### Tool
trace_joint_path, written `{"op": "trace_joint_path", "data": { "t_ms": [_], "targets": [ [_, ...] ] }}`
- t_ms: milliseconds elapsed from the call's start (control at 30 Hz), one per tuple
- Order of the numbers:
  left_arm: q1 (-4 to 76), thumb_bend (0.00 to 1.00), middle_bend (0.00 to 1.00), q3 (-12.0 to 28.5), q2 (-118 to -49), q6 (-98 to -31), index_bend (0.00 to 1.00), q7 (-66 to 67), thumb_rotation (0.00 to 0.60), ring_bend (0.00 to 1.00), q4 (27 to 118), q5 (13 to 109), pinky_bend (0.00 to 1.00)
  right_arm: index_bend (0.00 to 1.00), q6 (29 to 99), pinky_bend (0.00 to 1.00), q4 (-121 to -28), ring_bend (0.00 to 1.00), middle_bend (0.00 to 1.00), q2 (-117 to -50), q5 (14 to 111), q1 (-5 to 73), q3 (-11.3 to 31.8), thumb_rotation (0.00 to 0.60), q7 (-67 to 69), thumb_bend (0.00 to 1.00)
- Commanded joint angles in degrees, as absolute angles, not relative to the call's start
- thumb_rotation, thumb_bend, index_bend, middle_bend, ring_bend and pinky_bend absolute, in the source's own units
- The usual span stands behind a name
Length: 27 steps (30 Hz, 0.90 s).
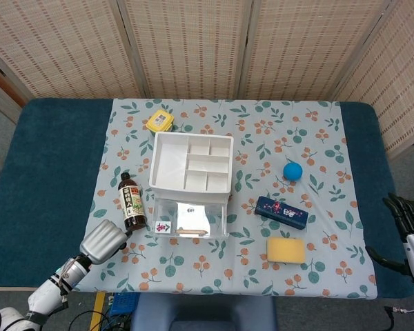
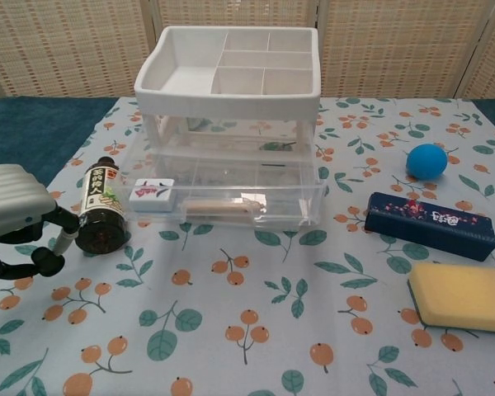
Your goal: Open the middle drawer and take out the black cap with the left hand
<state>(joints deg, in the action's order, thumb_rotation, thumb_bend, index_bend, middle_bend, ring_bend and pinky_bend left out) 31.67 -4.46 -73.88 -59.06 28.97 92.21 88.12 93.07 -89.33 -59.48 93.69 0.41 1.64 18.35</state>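
Observation:
The white drawer unit point(image 1: 154, 165) point(image 2: 227, 92) stands mid-table with a compartment tray on top. One clear drawer point(image 1: 214, 225) point(image 2: 231, 219) is pulled out toward me; it holds a mahjong tile point(image 2: 151, 191) and a wooden piece point(image 2: 219, 206). The black cap is not in it. My left hand point(image 1: 105, 239) point(image 2: 16, 216) hovers front-left of the unit, beside a dark bottle point(image 1: 130, 202) point(image 2: 99, 206), holding the black cap between its fingers. My right hand point(image 1: 408, 219) hangs empty past the table's right edge.
A blue ball point(image 1: 292, 171) point(image 2: 426, 160), a dark blue case point(image 1: 281, 212) point(image 2: 429, 224) and a yellow sponge point(image 1: 286, 250) point(image 2: 462, 295) lie right of the unit. A yellow tin point(image 1: 159, 121) sits behind it.

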Motion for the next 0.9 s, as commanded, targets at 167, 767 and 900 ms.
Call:
{"op": "trace_joint_path", "data": {
  "t_ms": [167,767,900],
  "targets": [
    [31.01,0.26,1.00,-3.93,-74.74,-59.17,0.40,28.83,0.600,1.00,91.42,86.75,1.00,0.00,92.84,0.00,-89.40,0.00,0.00,-59.47,93.52,0.52,1.66,0.600,18.24,0.20],
    [20.70,0.26,0.86,3.94,-67.36,-75.32,0.35,23.49,0.600,0.87,100.73,72.95,1.00,0.00,89.02,0.00,-89.34,0.00,0.00,-58.58,92.24,1.45,0.79,0.600,19.31,0.21],
    [18.48,0.24,0.73,5.75,-66.05,-79.78,0.32,22.99,0.600,0.69,104.41,71.04,0.88,0.00,88.28,0.00,-88.95,0.00,0.02,-58.68,92.27,1.69,0.50,0.600,19.59,0.21]
  ]
}}
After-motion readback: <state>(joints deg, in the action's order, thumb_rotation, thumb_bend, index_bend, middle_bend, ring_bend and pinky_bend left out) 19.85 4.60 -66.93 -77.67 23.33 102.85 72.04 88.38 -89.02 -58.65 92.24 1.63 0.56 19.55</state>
